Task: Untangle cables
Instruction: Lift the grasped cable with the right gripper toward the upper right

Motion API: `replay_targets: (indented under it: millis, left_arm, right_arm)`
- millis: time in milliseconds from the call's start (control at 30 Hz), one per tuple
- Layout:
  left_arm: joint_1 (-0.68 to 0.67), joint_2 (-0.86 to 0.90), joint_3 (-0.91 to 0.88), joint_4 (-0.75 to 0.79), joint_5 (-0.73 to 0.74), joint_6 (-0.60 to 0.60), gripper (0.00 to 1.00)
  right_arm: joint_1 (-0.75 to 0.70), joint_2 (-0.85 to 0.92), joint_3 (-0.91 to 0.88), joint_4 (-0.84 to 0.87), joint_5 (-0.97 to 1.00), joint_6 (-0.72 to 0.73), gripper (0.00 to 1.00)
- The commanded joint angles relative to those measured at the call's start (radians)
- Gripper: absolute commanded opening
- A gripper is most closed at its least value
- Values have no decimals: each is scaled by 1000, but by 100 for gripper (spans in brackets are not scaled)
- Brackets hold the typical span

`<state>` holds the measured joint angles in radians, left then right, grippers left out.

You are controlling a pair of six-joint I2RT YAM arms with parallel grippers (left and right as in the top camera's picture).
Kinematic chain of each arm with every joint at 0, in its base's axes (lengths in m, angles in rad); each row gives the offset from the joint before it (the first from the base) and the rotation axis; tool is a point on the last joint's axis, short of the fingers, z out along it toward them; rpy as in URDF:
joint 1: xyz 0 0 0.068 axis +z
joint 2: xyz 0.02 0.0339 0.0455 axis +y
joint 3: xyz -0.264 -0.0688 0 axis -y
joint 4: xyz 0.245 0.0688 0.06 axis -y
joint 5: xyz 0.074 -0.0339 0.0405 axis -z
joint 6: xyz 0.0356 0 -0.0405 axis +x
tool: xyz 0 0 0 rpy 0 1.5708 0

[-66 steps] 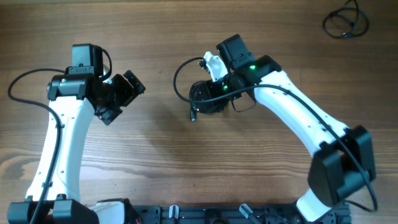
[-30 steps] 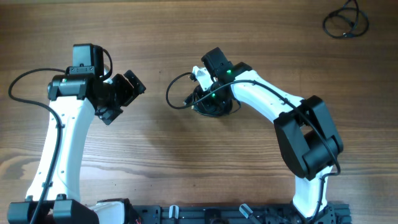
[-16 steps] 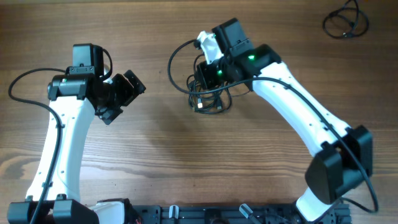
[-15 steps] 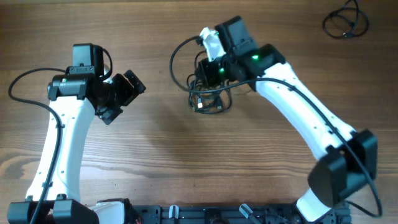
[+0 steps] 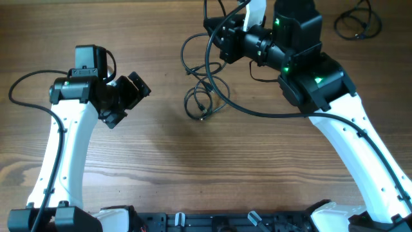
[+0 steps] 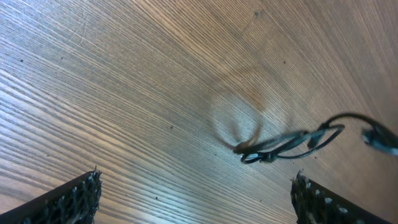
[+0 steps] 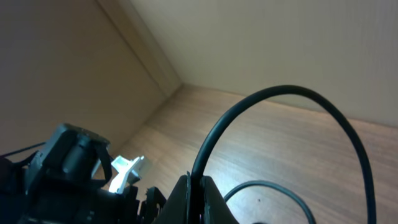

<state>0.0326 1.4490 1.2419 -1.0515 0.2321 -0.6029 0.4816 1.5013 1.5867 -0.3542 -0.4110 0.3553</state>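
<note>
A bunch of thin black cables (image 5: 205,96) hangs in loose loops from my raised right gripper (image 5: 216,31) down to the table, where the lowest loops rest. That gripper is shut on one strand, and in the right wrist view the cable (image 7: 281,93) arcs up out of the closed jaws (image 7: 196,194). My left gripper (image 5: 131,98) stands open to the left of the bunch, apart from it. In the left wrist view its two fingertips (image 6: 74,198) frame bare wood, with a cable loop (image 6: 283,142) lifted just above the table beyond them.
A separate small coil of black cord (image 5: 358,22) lies at the far right corner of the wooden table (image 5: 193,167). The left arm's own thick wire (image 5: 26,84) loops out to the left. The arm bases sit along the front edge.
My right gripper has risen and moved toward the far edge with its strand, drawing the tight bundle out into long loose loops. The left arm has not moved.
</note>
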Motion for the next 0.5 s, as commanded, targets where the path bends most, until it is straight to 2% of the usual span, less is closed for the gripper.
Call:
replay_targets:
  millis: [0, 167, 267, 367, 467]
  left_arm:
    - [-3, -2, 2, 0, -6, 20, 100]
    - [-3, -2, 2, 0, -6, 20, 100]
    - [-3, -2, 2, 0, -6, 20, 100]
    - [-3, -2, 2, -1, -6, 20, 100]
    - [-3, -2, 2, 0, -6, 20, 100]
  right_arm:
    - [-5, -17, 19, 21, 55, 11, 4]
    - [-4, -14, 19, -25, 306, -18, 4]
    - [-4, -16, 19, -6, 263, 16, 4]
    - [-5, -13, 19, 36, 388, 41, 4]
    - [-4, -24, 19, 137, 299, 117, 4]
